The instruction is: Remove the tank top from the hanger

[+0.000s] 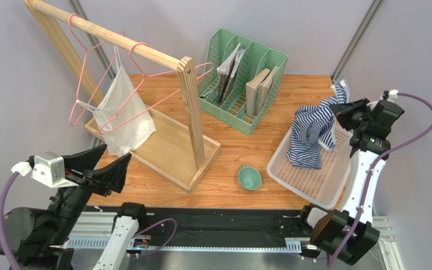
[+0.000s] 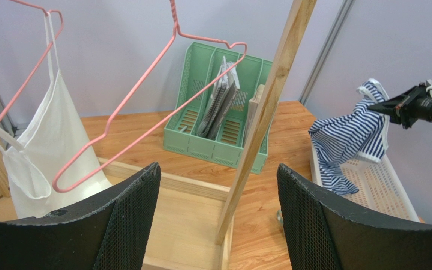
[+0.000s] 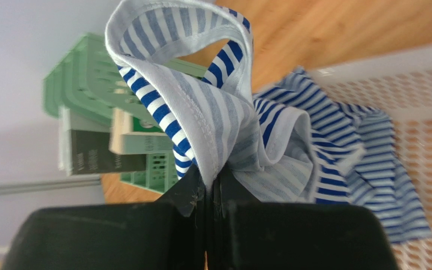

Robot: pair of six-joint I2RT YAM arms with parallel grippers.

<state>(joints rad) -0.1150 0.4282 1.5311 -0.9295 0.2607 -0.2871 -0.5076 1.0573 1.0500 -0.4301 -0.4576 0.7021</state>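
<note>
A blue-and-white striped tank top point(image 1: 313, 128) hangs from my right gripper point(image 1: 336, 107), which is shut on its strap edge point(image 3: 224, 163), and drapes down into the white basket point(image 1: 308, 180); it also shows in the left wrist view point(image 2: 350, 140). A white tank top point(image 1: 123, 109) hangs from both straps on a pink hanger point(image 1: 145, 84) on the wooden rail point(image 1: 105, 35); in the left wrist view it point(image 2: 49, 152) is at the left. My left gripper point(image 1: 111, 163) is open and empty, near and below the white top, its pads point(image 2: 134, 219) apart.
A wooden rack base tray point(image 1: 173, 149) and its upright post point(image 1: 193, 112) stand mid-table. A green file organiser point(image 1: 241, 79) holds books at the back. A small green bowl point(image 1: 250, 178) sits near the front, left of the basket.
</note>
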